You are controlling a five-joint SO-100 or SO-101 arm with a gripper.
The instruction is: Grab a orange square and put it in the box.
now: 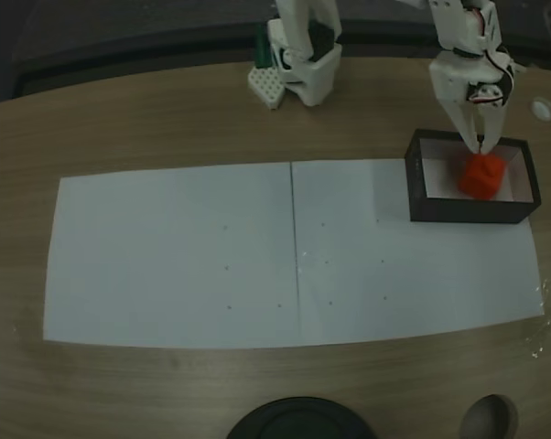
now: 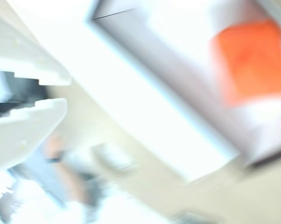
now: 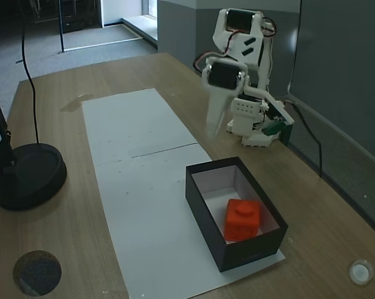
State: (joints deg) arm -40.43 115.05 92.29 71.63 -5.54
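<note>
The orange square [image 1: 480,176] lies inside the box [image 1: 425,155], on its white floor toward the right end in a fixed view. It rests free of the gripper and also shows in the box [image 3: 206,199] as the orange square [image 3: 242,219]. My gripper [image 1: 477,144] hangs over the box's far wall, fingers tapering together with nothing between them. From the side, the gripper [image 3: 214,132] is raised well above the table, beyond the box's far end, and motion-blurred. The wrist view is blurred: the orange square [image 2: 252,58] at upper right, white fingers [image 2: 33,116] at the left edge.
Two white paper sheets [image 1: 184,256] cover the wooden table under the box. The arm's base [image 1: 298,64] stands at the table's back edge. A black round stand base [image 3: 25,177], a dark disc [image 3: 37,272] and a small white cap [image 3: 360,271] lie around the sheets.
</note>
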